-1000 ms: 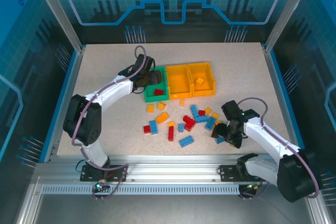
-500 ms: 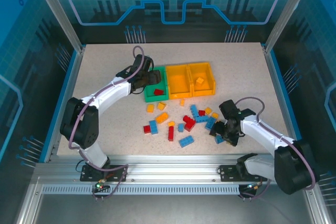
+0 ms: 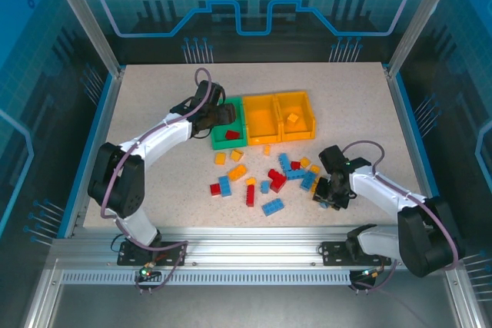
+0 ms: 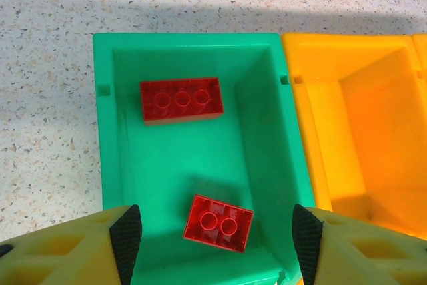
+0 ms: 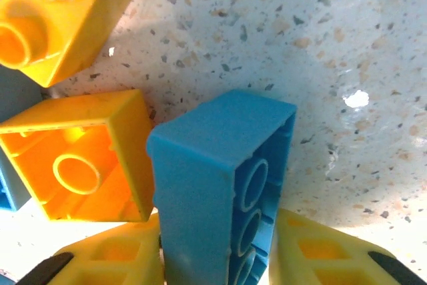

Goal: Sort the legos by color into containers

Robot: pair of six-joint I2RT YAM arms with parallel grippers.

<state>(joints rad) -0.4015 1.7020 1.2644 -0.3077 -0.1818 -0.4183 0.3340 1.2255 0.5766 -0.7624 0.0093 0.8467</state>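
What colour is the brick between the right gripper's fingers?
Blue. The brick in the right gripper shows best in the right wrist view.

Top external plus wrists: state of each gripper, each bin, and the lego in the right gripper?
left gripper: open, empty, over the green bin.
right gripper: shut on the blue lego.
blue lego: gripped, tipped on its side, hollow underside showing.
green bin: holds two red legos.
middle orange bin: empty.
right orange bin: holds one orange lego.
loose legos: scattered on the table, unsorted.
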